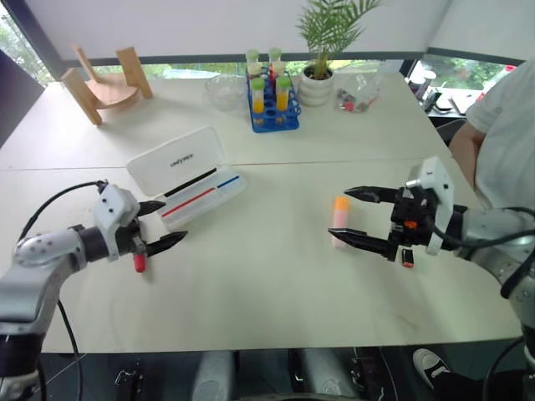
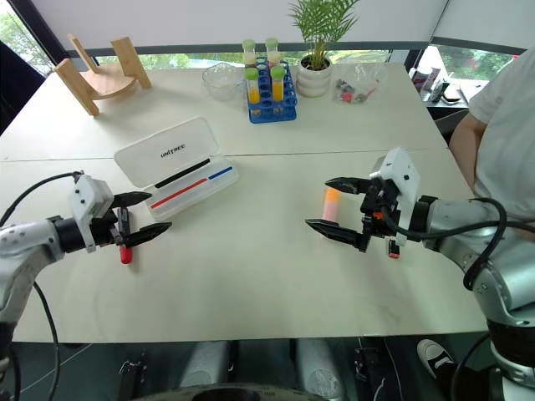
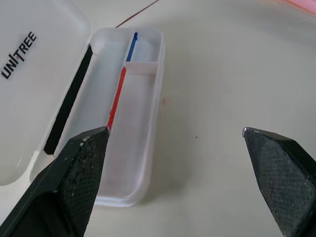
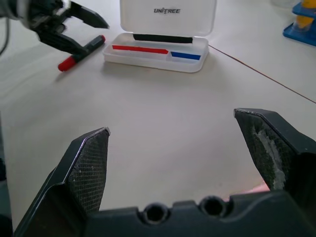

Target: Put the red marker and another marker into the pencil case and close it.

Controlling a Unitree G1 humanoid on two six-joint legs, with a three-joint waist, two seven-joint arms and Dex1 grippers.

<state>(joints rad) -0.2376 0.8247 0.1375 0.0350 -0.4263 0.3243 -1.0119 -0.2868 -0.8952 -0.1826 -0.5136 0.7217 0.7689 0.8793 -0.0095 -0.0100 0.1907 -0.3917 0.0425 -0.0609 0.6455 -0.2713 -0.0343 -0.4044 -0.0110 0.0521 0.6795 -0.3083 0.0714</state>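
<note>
Your left gripper (image 1: pixel 159 227) is spread wide over the red marker (image 2: pixel 125 250), holding nothing. Your right gripper (image 1: pixel 362 219) is spread wide too, with another marker (image 1: pixel 339 219) on the table below its fingers. The pencil case (image 1: pixel 191 180) lies open at eleven o'clock

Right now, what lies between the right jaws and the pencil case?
Bare tabletop. In the right wrist view the stretch from the open right gripper to the open pencil case holds nothing; the red marker lies off to one side.
</note>
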